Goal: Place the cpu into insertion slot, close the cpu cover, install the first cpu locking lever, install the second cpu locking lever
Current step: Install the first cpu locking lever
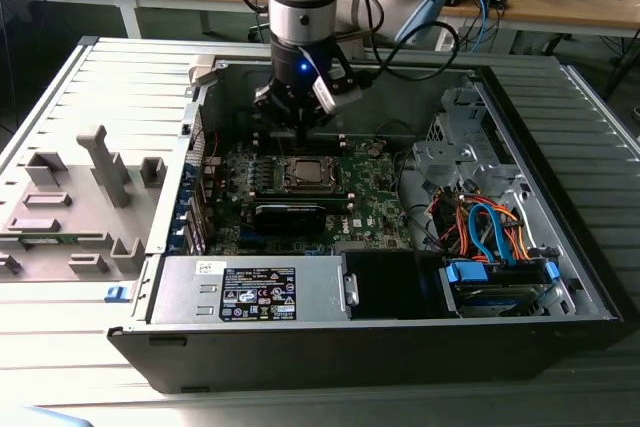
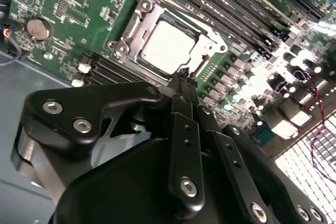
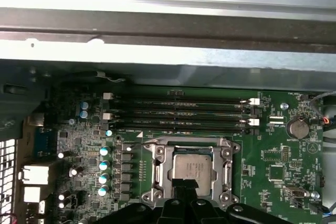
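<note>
The cpu [image 2: 167, 47] [image 3: 190, 166], a silvery square chip, lies flat in the insertion slot [image 1: 308, 174] on the green board. The cpu cover [image 2: 209, 44] [image 3: 227, 167], a silver frame, lies down around the chip, which shows through its cut-out. My gripper [image 2: 184, 76] [image 3: 184, 184] [image 1: 300, 119] hangs just above one edge of the slot. Its black fingers [image 2: 182, 129] are shut together with nothing between them. Whether the tips touch the cover I cannot tell. A thin metal lever rod [image 2: 178, 10] runs along one side of the socket frame.
Black memory slots [image 3: 178, 111] run beside the socket, and a round coin battery [image 3: 298, 128] sits nearby. In the exterior view a black card [image 1: 290, 215] lies in front of the socket. The power supply [image 1: 250, 289], coloured cables [image 1: 490, 227] and the case walls [image 1: 560, 197] ring the board.
</note>
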`<state>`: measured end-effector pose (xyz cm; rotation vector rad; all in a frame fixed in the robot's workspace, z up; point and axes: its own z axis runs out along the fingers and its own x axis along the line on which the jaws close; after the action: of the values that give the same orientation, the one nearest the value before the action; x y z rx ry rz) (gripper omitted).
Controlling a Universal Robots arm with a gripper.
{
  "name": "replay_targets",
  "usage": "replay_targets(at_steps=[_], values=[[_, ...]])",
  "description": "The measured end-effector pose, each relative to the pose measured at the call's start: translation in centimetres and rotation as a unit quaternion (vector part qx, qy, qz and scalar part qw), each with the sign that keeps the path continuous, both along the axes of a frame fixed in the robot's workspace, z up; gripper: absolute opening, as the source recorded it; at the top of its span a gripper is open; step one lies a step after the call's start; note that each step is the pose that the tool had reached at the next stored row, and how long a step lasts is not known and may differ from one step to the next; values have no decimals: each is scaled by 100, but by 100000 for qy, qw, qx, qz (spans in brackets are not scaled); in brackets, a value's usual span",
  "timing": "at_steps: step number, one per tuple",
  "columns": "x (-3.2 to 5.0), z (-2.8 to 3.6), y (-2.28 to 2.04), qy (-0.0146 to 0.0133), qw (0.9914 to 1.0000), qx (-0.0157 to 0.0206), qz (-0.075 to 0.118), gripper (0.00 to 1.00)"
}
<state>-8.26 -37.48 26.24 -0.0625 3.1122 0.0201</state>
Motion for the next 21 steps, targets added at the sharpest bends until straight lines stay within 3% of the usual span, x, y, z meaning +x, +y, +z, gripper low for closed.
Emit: replay_targets(at_steps=[9,13,15,16,21], values=[[-258,0,0,-447,99999,2,3,11],[-478,0,0,-623,99998,1,5,11],[-505,0,7,-647,99998,0,-1,11],[-508,0,20,-650,99998,-1,0,11],[-507,3,165,-649,99998,-2,7,11]])
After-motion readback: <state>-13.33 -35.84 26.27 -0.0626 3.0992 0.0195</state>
